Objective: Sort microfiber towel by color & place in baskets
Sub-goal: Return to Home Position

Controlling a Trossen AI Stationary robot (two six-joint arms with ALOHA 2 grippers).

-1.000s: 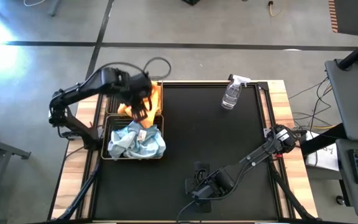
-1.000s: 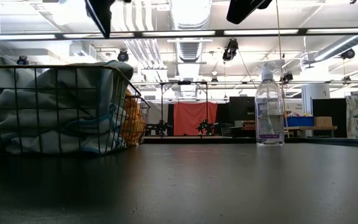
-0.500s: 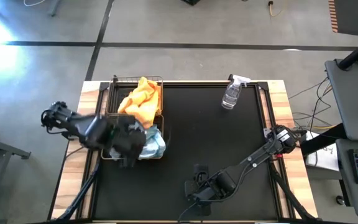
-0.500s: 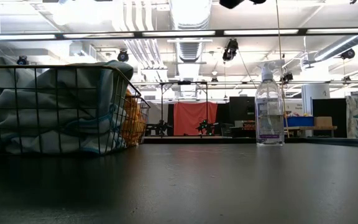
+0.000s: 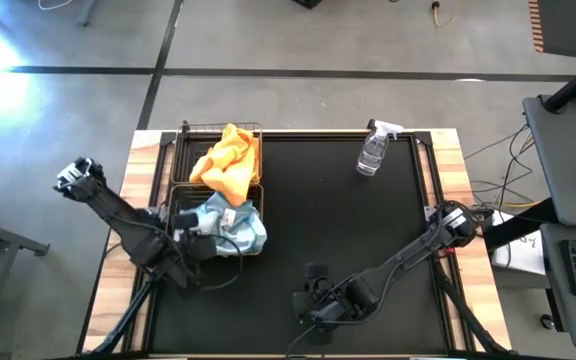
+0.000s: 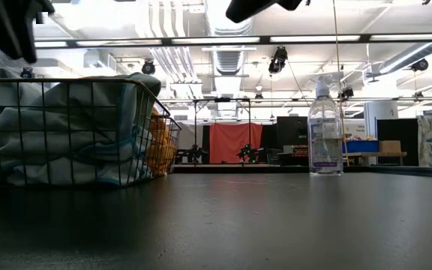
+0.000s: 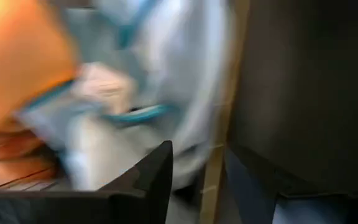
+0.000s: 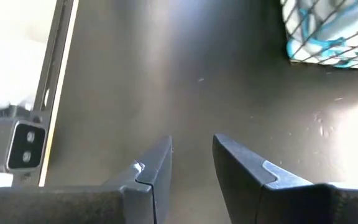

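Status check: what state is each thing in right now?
orange towels: piled in the far basket
blue-grey towels: heaped in the near basket
spray bottle: upright, clear of the baskets
left gripper: open, empty, by the near basket
right gripper: open, empty, above the bare mat

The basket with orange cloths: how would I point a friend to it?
Find the black table and look along its left edge. The wire basket in the corner, heaped with orange-yellow towels, is yours; the matching basket beside it holds pale blue-grey towels.
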